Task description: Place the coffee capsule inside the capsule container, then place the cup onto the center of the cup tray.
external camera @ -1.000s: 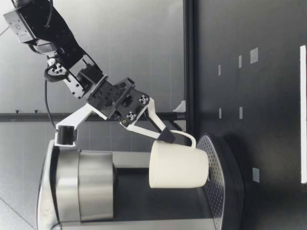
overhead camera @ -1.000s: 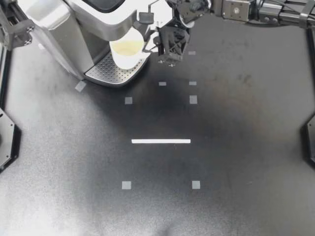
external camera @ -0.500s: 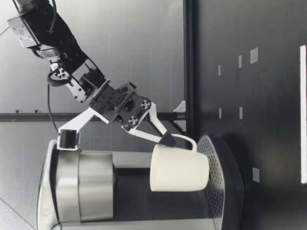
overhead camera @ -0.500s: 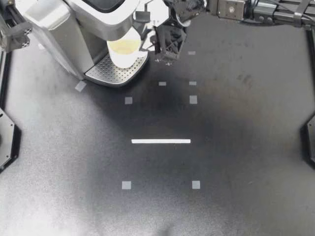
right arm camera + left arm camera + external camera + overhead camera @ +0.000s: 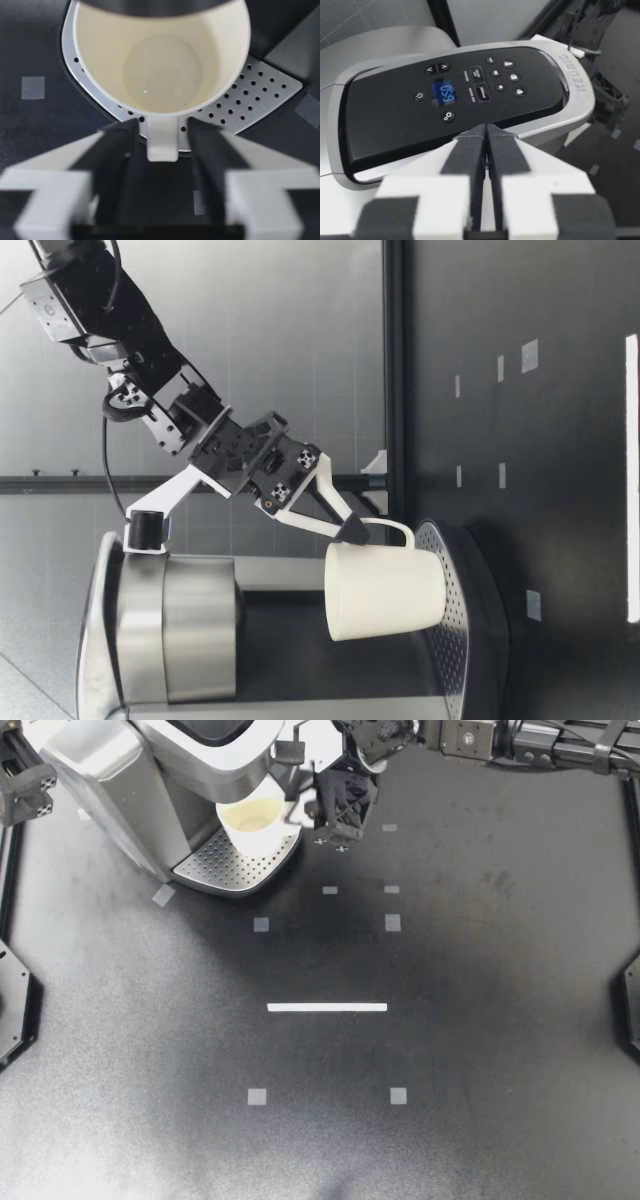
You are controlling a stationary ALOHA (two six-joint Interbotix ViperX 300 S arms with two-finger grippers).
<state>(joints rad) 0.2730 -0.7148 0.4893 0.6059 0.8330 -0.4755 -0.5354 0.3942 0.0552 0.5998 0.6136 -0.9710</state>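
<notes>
Your right gripper (image 5: 298,790), fingers spread wide astride the handle (image 5: 162,142), has slid the cup (image 5: 250,818) seemingly nearer the cup tray (image 5: 225,870) centre.

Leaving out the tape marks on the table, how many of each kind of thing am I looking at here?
Coffee machine: 1
Cup: 1
End effectors: 2 (right end effector, left end effector)
Total: 4
</notes>
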